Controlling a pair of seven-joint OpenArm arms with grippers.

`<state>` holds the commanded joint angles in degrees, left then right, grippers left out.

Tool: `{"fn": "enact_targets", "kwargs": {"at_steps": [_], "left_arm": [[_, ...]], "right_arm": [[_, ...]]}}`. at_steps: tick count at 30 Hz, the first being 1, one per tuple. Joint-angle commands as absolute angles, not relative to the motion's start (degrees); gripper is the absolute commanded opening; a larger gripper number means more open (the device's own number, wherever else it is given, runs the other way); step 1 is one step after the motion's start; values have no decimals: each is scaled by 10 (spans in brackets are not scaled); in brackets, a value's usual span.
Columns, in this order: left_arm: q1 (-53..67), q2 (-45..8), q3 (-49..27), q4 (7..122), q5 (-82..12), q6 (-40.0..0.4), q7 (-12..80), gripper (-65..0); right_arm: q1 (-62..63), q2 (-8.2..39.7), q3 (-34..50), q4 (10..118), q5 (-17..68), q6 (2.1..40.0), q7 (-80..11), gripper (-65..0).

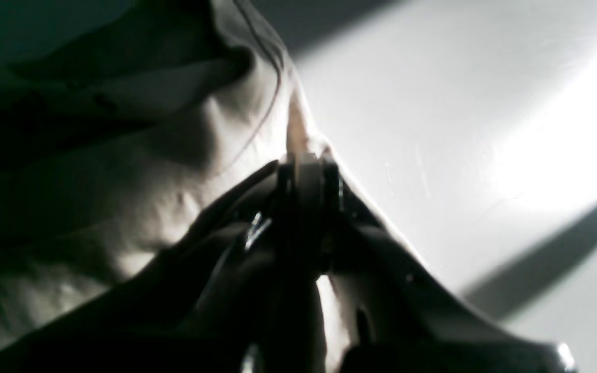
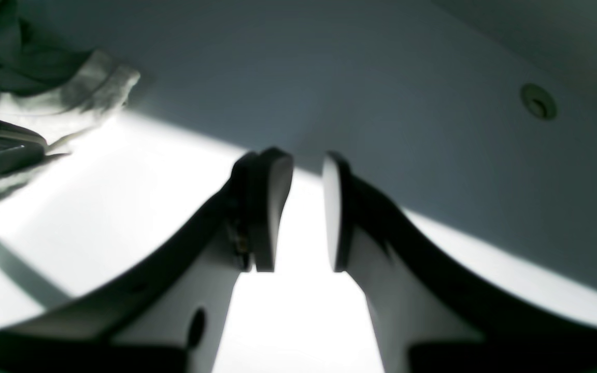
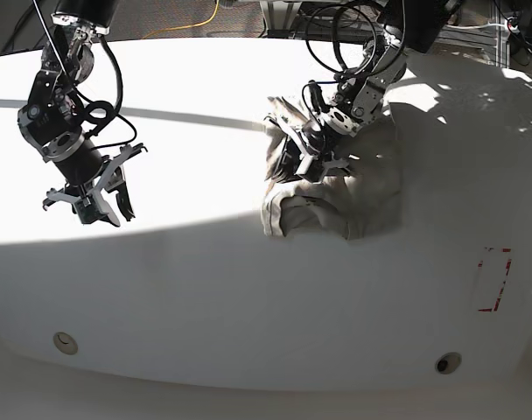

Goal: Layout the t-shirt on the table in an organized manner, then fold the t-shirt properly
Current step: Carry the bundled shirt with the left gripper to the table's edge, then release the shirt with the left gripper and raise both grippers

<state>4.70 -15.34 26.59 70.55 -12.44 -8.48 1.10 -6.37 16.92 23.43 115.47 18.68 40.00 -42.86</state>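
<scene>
**Here: left tool pinching the shirt**

Crumpled, the beige t-shirt (image 3: pixel 336 197) lies right of centre on the white desk (image 3: pixel 196 271). The left tool (image 1: pixel 306 168) is clamped on a fabric fold. The right tool (image 2: pixel 306 207) hangs well apart, fingers spread, holding nothing.

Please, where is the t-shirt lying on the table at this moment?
In the base view the t-shirt lies bunched right of the table's centre, under the left tool, which is shut on its edge.

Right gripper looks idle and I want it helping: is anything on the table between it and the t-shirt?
Nothing visible. The right gripper, open and empty, has only bare white table between it and the crumpled t-shirt, which the left gripper already pinches.
</scene>
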Motion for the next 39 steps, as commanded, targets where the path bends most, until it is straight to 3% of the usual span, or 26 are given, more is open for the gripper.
{"fn": "enact_targets", "kwargs": {"at_steps": [12,18,30,39], "left_arm": [[131,-267,70,705,-119,-252,11,-650],[134,-313,15,666,-119,-310,11,-650],[84,-394,-5,566,-120,-384,9,-650],[83,-433,-5,545,-120,-394,8,-650]], "right_arm": [[-67,169,230,1155,187,400,-429,-512],[-79,169,229,1155,187,400,-429,-512],[-100,169,230,1156,215,400,-429,-512],[-111,172,233,1156,226,400,-429,-512]]}}
